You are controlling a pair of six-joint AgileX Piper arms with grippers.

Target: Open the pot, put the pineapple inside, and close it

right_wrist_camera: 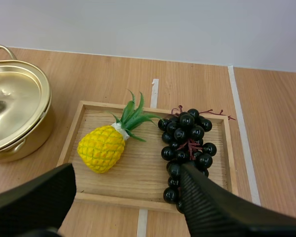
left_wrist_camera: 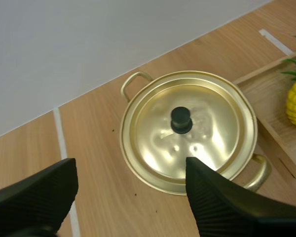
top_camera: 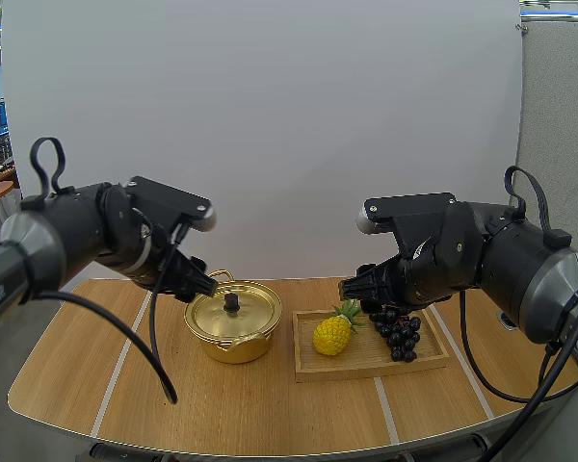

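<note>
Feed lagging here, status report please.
Left gripper open near pot, right gripper open near tray. Lid on. Pineapple on tray, grapes beside it, not blocking.

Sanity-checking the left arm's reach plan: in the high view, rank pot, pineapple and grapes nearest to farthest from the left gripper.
1. pot: right beside the left gripper, which hovers near its lid.
2. pineapple: on the wooden tray, at the end next to the pot.
3. grapes: at the tray's far end, away from the pot.
</note>
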